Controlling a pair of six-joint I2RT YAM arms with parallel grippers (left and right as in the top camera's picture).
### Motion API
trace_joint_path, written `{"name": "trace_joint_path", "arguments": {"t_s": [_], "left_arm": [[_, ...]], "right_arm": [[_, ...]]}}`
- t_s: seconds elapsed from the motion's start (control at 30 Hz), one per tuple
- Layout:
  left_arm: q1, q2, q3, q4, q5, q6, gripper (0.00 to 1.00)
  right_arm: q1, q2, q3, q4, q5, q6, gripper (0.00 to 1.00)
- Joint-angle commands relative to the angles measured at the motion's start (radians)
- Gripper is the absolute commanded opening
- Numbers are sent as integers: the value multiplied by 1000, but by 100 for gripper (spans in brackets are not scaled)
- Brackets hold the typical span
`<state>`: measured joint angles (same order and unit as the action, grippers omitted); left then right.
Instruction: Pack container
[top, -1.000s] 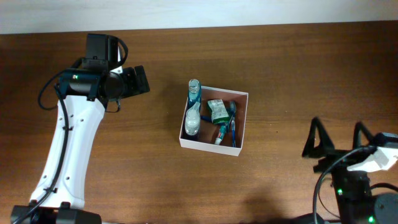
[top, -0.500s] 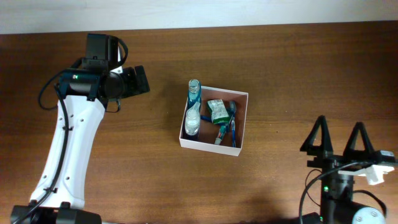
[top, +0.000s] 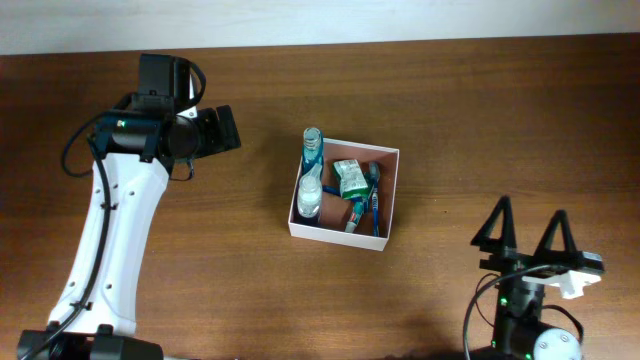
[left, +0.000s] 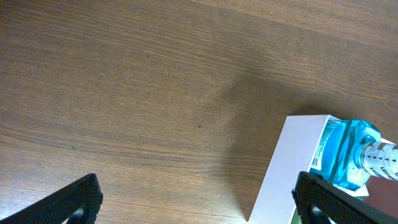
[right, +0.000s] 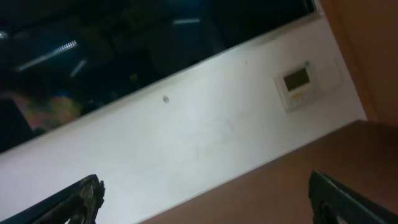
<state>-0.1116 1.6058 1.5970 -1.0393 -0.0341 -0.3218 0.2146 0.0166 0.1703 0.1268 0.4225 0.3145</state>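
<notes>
— What is the table (top: 480, 110) made of?
— Brown wood with fine grain, smooth, with a faint sheen.
— And the box (top: 335, 235)?
— Matt white card outside, reddish-brown inside. The bottles (top: 309, 196) are clear, glossy plastic. The left arm (top: 110, 250) has a smooth white plastic shell.

The container (top: 336, 233), a shallow square box with white walls and a reddish-brown inside, lies open and slightly skewed at the table's (top: 480, 100) middle.

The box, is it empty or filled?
Not empty: the box holds bottles, a green packet and blue toothbrushes.
</notes>
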Motion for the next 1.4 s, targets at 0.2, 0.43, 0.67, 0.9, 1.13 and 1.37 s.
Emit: {"name": "trace_joint_path", "arguments": {"t_s": [0.2,0.43,0.67,0.9,1.13,1.37], "left_arm": [[1,-13,14,-1,0,0,99],[1,-13,14,-1,0,0,99],[1,-13,14,-1,0,0,100],[1,-13,14,-1,0,0,99],[1,-13,14,-1,0,0,99],[1,-13,14,-1,0,0,99]], "right_arm": [[-26,-13,-135,5,-3,3,98],[-110,-13,-165,-15,-192,-71,98],[-138,-13,-165,-47,-296,-215,98],[-137,-13,-165,-182,-281,-209,98],[-137,-13,-165,-194,-281,-210,98],[-137,-13,-165,-194,-280,-210,98]]}}
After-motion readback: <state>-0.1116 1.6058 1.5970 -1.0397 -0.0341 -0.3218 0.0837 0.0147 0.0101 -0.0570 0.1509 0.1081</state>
